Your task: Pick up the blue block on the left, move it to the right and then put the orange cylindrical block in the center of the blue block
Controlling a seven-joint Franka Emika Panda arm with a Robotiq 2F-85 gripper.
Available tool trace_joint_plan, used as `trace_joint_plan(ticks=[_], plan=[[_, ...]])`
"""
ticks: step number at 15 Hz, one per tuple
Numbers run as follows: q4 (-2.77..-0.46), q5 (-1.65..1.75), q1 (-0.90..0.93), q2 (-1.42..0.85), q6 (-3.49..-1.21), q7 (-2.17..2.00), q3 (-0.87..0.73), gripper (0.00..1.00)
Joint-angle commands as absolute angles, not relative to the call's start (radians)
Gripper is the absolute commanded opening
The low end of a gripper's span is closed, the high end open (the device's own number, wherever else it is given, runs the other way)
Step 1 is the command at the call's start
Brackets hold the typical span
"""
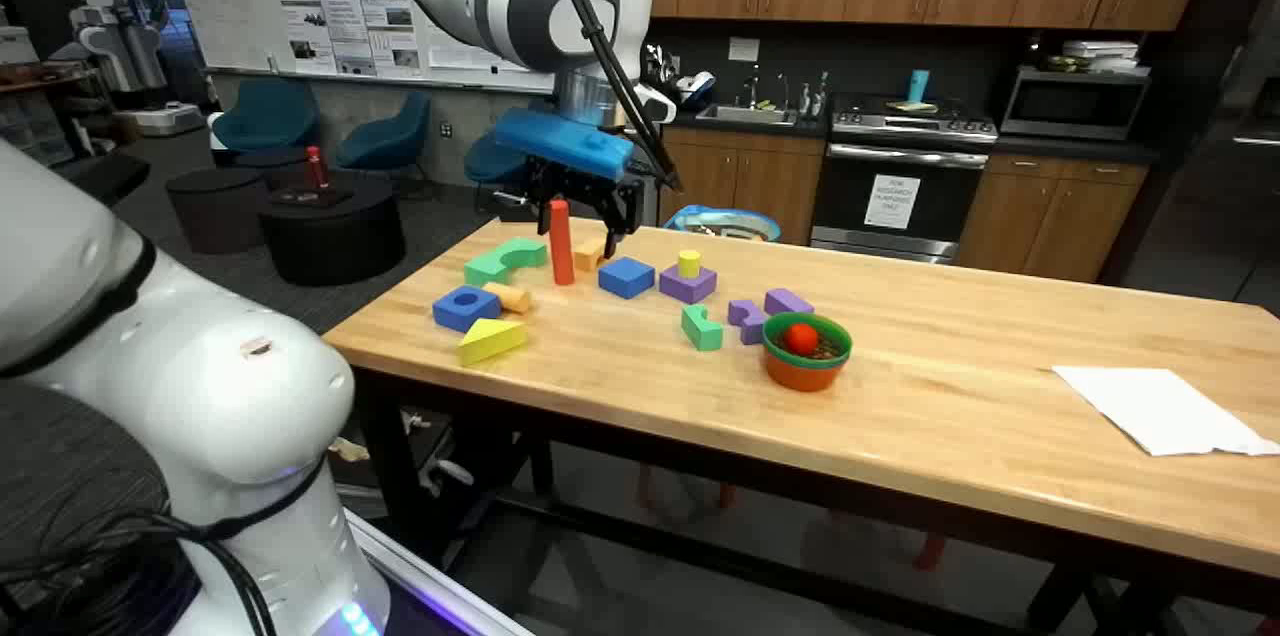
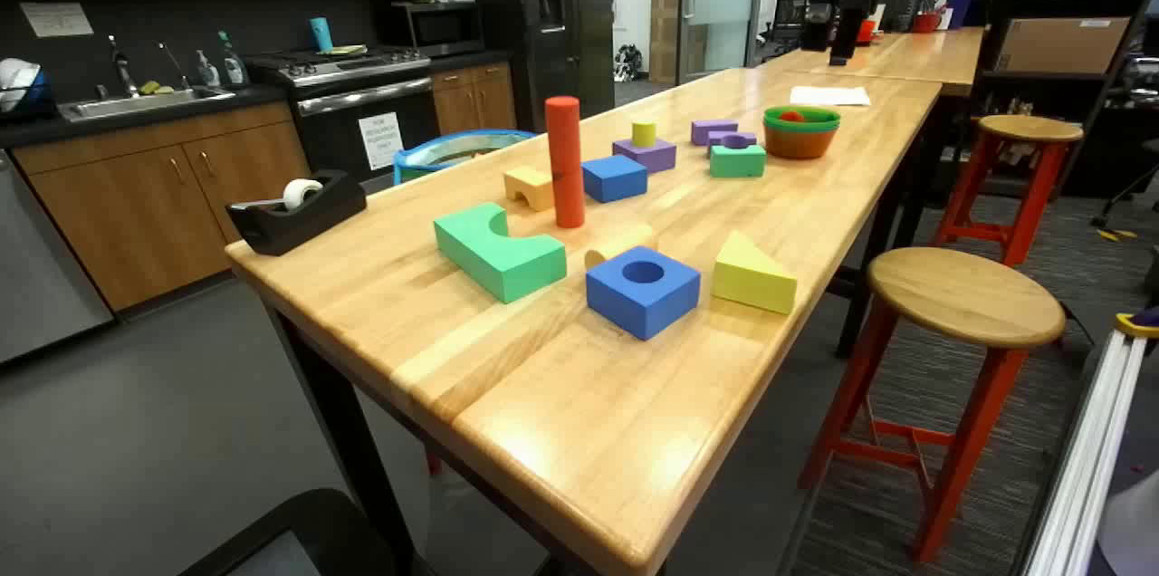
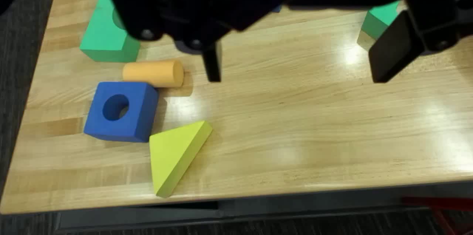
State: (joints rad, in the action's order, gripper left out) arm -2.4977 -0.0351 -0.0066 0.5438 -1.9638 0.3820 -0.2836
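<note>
The end effector [image 3: 296, 74] hangs over the surface [image 3: 295, 146], fingers spread wide, nothing held. Nearest me, towards the end of the surface, sits the blue block [image 2: 643, 293], the one with a hole, not yet taken rightward by my reckoning. Its neighbours crowd it: the yellow wedge [image 2: 753, 277] near one corner, the short peg [image 2: 625, 241] on its side just behind. A finger lowered slightly off line could shove the wedge or set that peg rolling. Farther along stands a red cylinder (slim and tall; I wouldn't brush past it myself), and a low swing across could knock it flat. Beyond it lies a plain blue block [image 2: 616, 178], easily mistaken for the right one. Later, if the short peg is let go tilted, it would likely jam instead of dropping in.
</note>
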Motion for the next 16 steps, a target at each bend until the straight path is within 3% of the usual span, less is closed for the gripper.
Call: trace_joint_plan(ticks=[1, 11, 16], plan=[[-2.496, -0.047, -0.030, 0.540, -1.961, 0.392, -0.262, 1.00], [-2.496, -0.047, -0.030, 0.540, -1.961, 0.392, -0.262, 1.00], [-2.583, -0.084, 0.037, 0.561, -2.110, 0.453, -0.209, 1.00]])
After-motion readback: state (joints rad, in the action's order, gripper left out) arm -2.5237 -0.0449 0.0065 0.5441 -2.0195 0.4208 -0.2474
